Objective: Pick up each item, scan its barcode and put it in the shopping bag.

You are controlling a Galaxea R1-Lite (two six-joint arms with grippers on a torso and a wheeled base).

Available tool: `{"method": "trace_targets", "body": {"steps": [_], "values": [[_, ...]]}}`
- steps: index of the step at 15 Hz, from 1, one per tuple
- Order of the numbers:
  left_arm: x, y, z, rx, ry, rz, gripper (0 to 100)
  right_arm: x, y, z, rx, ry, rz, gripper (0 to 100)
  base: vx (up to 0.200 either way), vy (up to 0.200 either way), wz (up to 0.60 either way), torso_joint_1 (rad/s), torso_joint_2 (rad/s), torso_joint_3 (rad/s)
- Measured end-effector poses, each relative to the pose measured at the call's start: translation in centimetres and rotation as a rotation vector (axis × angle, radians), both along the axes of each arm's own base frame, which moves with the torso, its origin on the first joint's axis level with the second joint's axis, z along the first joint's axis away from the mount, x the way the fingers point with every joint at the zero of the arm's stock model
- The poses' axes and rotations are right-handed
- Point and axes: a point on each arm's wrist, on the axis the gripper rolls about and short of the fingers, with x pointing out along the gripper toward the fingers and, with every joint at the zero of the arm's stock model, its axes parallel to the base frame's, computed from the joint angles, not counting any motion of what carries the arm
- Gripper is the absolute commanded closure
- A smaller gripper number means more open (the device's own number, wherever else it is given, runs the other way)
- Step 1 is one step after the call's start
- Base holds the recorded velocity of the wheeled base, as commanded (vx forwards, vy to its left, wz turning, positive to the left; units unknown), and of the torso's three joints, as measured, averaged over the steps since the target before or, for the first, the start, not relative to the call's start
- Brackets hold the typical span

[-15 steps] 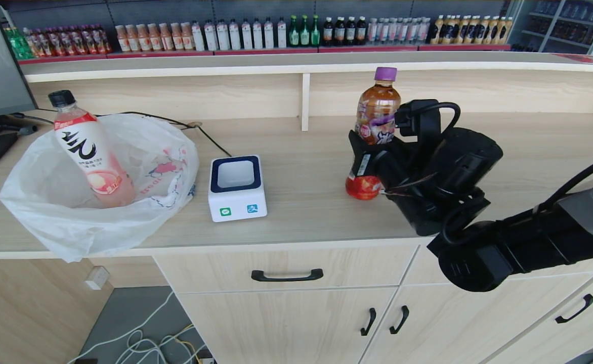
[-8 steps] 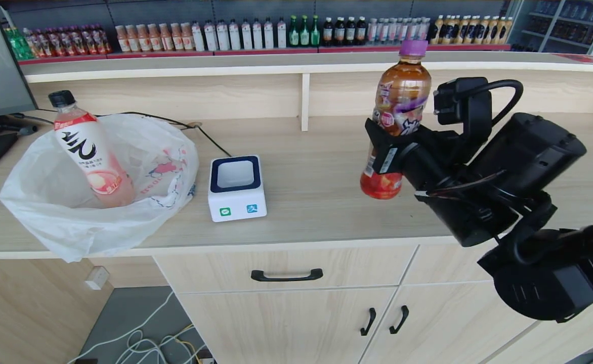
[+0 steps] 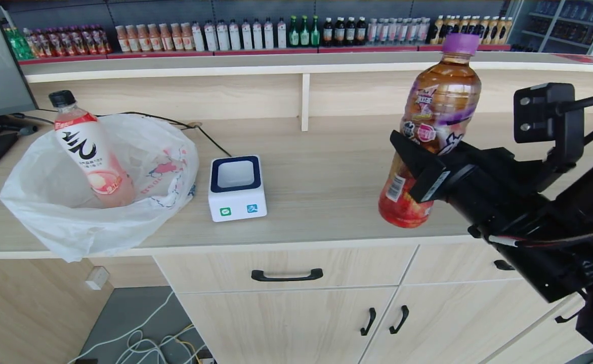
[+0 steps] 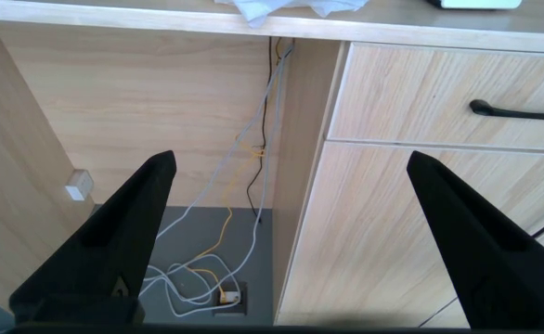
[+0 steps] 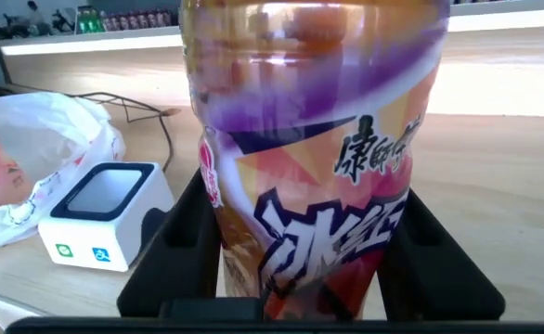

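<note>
One bottle (image 3: 443, 96) is pinched nearly upright in our right pincer (image 3: 420, 169) above the table (image 3: 316, 167) edge, well right of the scanner (image 3: 236, 187); our left pincer (image 4: 289, 162) hangs spread. We should carry it over and tip its barcode (image 3: 394, 187) toward the scanner window

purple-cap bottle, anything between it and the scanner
Nothing visible does. The purple-cap bottle is held up in the right gripper, and only bare counter lies between it and the scanner.
</note>
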Motion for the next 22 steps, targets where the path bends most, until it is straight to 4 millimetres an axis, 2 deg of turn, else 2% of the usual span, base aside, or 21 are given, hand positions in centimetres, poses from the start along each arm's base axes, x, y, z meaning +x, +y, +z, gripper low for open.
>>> {"method": "trace_targets", "body": {"steps": [2, 6, 10, 14, 16, 20, 22], "values": [[0.0, 0.0, 0.0, 0.000, 0.000, 0.000, 0, -0.8, -0.5, 0.4, 0.043, -0.001, 0.041, 100, 0.000, 0.000, 0.00, 0.000, 0.00, 0.000], [0.0, 0.0, 0.0, 0.000, 0.000, 0.000, 0, -2.9, -0.9, -0.6, 0.014, 0.006, 0.341, 100, 0.000, 0.000, 0.00, 0.000, 0.00, 0.000], [0.0, 0.0, 0.0, 0.000, 0.000, 0.000, 0, -4.6, -1.8, -0.5, 0.165, 0.029, 0.525, 100, 0.000, 0.000, 0.00, 0.000, 0.00, 0.000], [0.0, 0.0, 0.0, 0.000, 0.000, 0.000, 0, -5.4, -2.1, -0.5, 0.244, 0.056, 0.689, 100, 0.000, 0.000, 0.00, 0.000, 0.00, 0.000], [0.0, 0.0, 0.0, 0.000, 0.000, 0.000, 0, -5.8, -1.9, -0.4, 0.289, 0.076, 0.731, 100, 0.000, 0.000, 0.00, 0.000, 0.00, 0.000], [0.0, 0.0, 0.0, 0.000, 0.000, 0.000, 0, -7.2, -0.3, 0.4, 0.327, 0.088, 0.879, 100, 0.000, 0.000, 0.00, 0.000, 0.00, 0.000], [0.0, 0.0, 0.0, 0.000, 0.000, 0.000, 0, -7.3, 0.4, 0.8, 0.344, 0.087, 0.917, 100, 0.000, 0.000, 0.00, 0.000, 0.00, 0.000]]}}
